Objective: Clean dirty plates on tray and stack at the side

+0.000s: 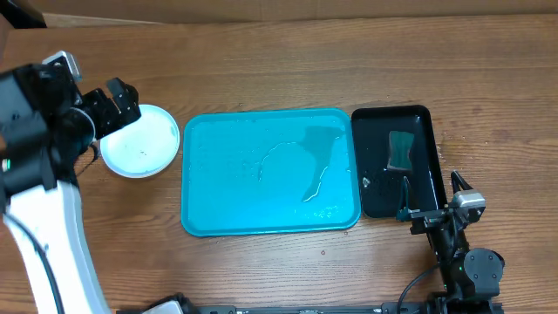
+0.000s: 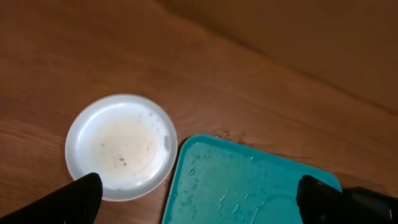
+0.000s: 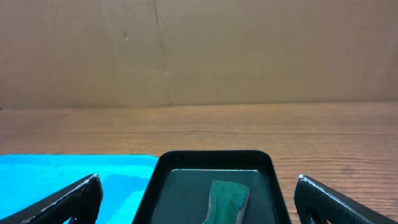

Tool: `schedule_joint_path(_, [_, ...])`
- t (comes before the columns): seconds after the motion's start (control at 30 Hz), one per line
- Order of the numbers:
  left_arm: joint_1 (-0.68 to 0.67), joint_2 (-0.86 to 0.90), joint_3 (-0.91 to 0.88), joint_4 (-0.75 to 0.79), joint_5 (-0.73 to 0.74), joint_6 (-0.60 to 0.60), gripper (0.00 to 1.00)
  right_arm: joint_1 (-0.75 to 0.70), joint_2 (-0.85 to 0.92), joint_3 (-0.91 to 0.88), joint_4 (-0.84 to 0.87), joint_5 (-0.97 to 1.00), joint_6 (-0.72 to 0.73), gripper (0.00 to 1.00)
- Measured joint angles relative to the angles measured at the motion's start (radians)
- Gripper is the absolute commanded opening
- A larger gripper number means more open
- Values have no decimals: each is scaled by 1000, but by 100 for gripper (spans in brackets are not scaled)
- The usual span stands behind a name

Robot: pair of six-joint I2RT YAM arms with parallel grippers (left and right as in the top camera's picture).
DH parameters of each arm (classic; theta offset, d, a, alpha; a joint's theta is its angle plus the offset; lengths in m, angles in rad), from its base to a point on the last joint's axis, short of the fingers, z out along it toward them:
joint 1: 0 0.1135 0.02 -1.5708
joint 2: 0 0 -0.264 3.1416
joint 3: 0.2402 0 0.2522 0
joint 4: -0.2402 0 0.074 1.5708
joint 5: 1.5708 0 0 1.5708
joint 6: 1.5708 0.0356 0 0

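Jaws first: our left jaws stand wide apart and empty, hanging over the far edge of the white plate (image 1: 139,139) at the upper left of the overhead frame; we see them touch nothing. The plate lies on the counter (image 1: 261,70) just left of the tray (image 1: 227,174), apart from its rim, with faint brown specks at its middle. Water beads on the tray. Our right jaws, lower right, gape equally wide and empty beside the black tray (image 1: 420,174), where a green sponge (image 1: 401,150) lies.
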Motion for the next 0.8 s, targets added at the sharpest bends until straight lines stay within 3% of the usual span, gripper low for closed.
schedule_joint_path(0.27, [-126,-235,-56,1,-47,0,100,0,0,0,0,0,0,100])
schedule_joint_path(0.5, [-129,-504,-320,48,-72,-1,100,0,0,0,0,0,-1,100])
schedule_joint_path(0.67, [-130,-684,-534,262,-78,-13,100,0,0,0,0,0,0,100])
schedule_joint_path(0.8, [-130,-838,-694,563,-81,-51,100,0,0,0,0,0,-1,100])
